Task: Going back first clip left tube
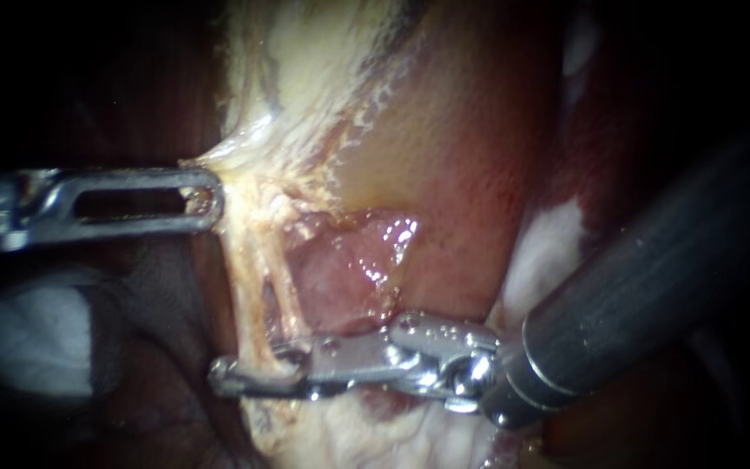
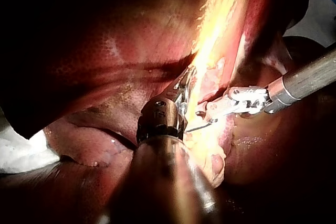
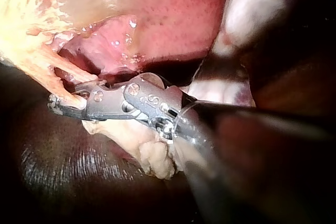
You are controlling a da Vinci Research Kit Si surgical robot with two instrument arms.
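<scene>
Over white cloth (image 1: 19,339) in dark surrounds, left instrument (image 1: 208,198) jaws clamped on pale fatty tissue (image 1: 262,130), tube (image 1: 249,278) just below them, gripped between right instrument (image 1: 227,375) narrow jaws, wet red liver (image 1: 470,174) above those.

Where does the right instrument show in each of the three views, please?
Endoscope view: the right instrument comes in low from the right, with its tip at the pale strands.
Left wrist view: the right instrument comes in from the right to just right of the left instrument's jaws.
Right wrist view: the right instrument is this camera's own.
Shared landmark: the pale strands at its tip.
</scene>
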